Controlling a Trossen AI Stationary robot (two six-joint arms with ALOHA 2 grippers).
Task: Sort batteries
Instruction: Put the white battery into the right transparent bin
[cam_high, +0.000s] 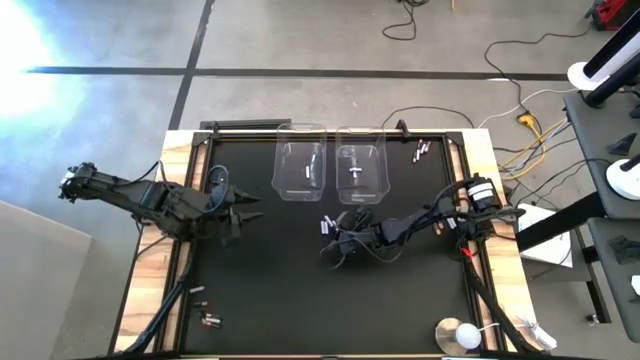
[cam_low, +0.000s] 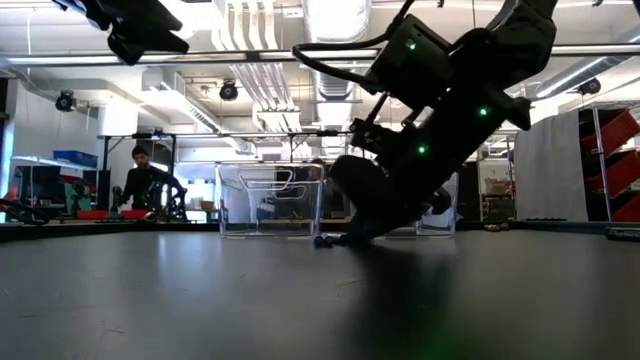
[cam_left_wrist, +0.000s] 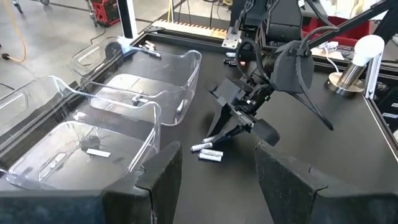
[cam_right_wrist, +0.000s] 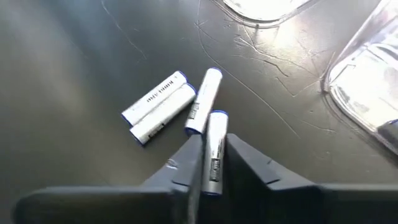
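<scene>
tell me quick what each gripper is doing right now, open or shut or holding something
Left gripper: open, empty, above the mat beside the bins.
Right gripper: fingers shut on a silver-white battery, down at the mat next to three loose ones.

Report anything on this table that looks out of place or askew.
Nothing looks damaged or spilled. Loose batteries lie unsorted on the mat beside the clear bins, some stray ones near the table's edges. The right gripper closes on one white battery; the left gripper waits open.
</scene>
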